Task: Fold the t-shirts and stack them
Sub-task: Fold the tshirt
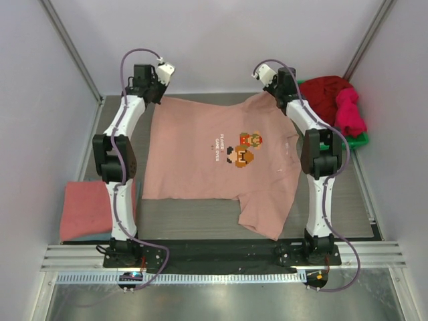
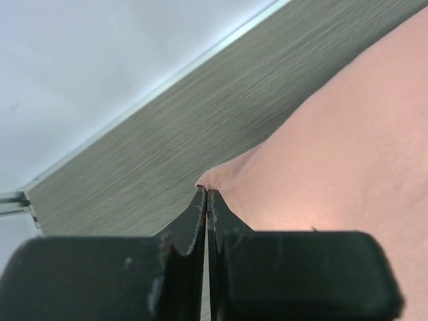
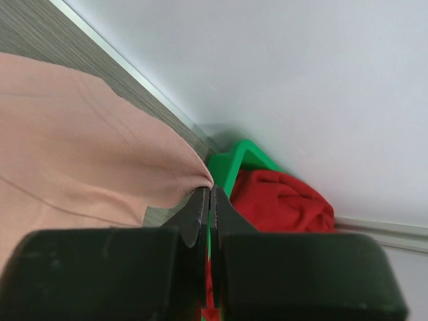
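A pale dusty-pink t-shirt [image 1: 200,157] with an orange-brown pixel graphic lies spread on the table. My left gripper [image 1: 155,99] is shut on its far left corner, seen pinched at the fingertips in the left wrist view [image 2: 207,192]. My right gripper [image 1: 274,93] is shut on its far right edge, pinched in the right wrist view [image 3: 210,188]. A folded coral-red t-shirt [image 1: 87,210] lies at the near left. Dark red [image 1: 324,93] and magenta [image 1: 349,112] t-shirts are heaped in the bin; the dark red one also shows in the right wrist view [image 3: 281,197].
A green plastic bin [image 1: 360,139] stands at the far right against the wall, its rim close behind my right gripper [image 3: 234,160]. White walls enclose the table on three sides. A metal rail runs along the near edge.
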### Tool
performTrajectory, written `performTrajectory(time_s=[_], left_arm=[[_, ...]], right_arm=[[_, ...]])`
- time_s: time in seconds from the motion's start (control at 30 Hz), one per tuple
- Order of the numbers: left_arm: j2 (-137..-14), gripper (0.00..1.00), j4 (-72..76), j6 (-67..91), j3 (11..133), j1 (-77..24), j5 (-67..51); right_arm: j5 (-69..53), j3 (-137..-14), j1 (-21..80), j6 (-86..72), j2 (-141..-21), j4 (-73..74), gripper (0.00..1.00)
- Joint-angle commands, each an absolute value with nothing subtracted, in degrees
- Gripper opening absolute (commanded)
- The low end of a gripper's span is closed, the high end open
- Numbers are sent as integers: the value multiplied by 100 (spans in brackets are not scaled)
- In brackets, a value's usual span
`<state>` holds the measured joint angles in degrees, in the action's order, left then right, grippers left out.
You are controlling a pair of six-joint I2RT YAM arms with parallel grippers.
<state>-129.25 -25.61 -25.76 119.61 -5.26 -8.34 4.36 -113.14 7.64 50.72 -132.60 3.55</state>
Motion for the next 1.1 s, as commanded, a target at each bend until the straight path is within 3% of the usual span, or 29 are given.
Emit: performTrajectory(time_s=[0.0, 0.8, 1.07], left_arm=[[-12323, 0, -2653, -2584, 11839, -519, -1046], [-12068, 0, -2892, -2733, 11496, -272, -923], [-11663, 0, -2953, -2734, 11013, -229, -958]], right_arm=[[325, -10996, 861, 5036, -12535, 369, 1], [527, -10020, 765, 4729, -11330, 791, 1], [545, -9177, 756, 4667, -10636, 870, 1]])
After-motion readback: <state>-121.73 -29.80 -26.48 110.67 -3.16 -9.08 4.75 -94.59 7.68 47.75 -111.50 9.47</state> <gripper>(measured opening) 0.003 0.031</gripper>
